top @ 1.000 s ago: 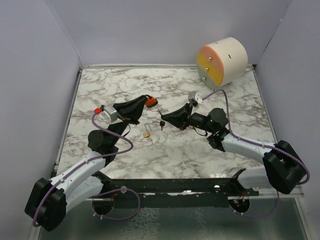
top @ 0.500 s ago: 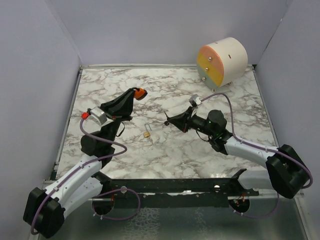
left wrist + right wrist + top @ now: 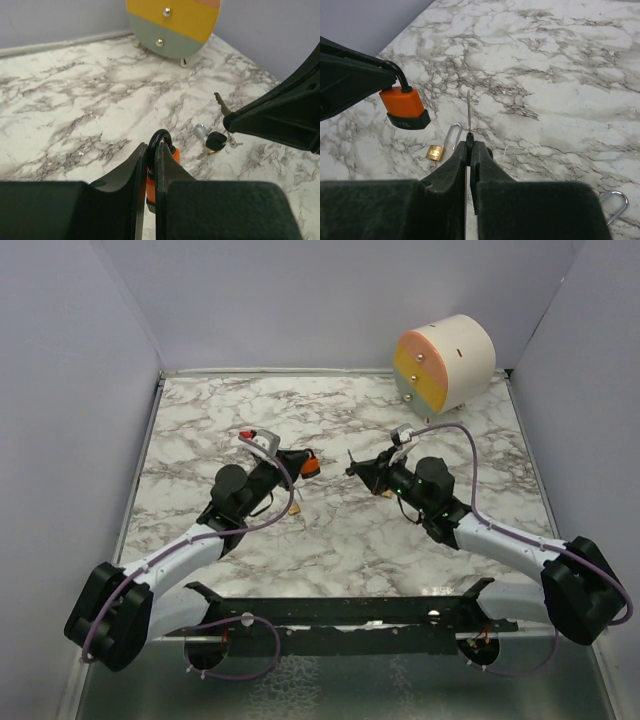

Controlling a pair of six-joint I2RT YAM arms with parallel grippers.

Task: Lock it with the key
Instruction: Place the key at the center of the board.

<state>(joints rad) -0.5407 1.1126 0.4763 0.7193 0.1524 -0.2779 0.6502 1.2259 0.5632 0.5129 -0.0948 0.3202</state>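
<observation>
My left gripper [image 3: 300, 462] is shut on the black shackle of an orange padlock [image 3: 311, 466] and holds it above the table. In the left wrist view the padlock [image 3: 173, 156] shows between my fingers, around my left gripper [image 3: 150, 147]. My right gripper [image 3: 366, 470] is shut on a key [image 3: 352, 466], whose blade points past the padlock a short way to its left. In the right wrist view the thin key blade [image 3: 469, 112] sticks out of my right gripper [image 3: 470, 145]. There the orange padlock [image 3: 405, 107] hangs up and to the left, apart from the blade.
A small brass padlock [image 3: 297, 507] with an open shackle lies on the marble table [image 3: 330, 560] below the two grippers. A round cream drawer unit [image 3: 445, 362] with coloured fronts stands at the back right. A silver shackle [image 3: 615, 202] lies near my right arm.
My left arm has swung in from the left, carrying the orange padlock nearer and to the right. My right gripper has drawn back to the right with the key.
</observation>
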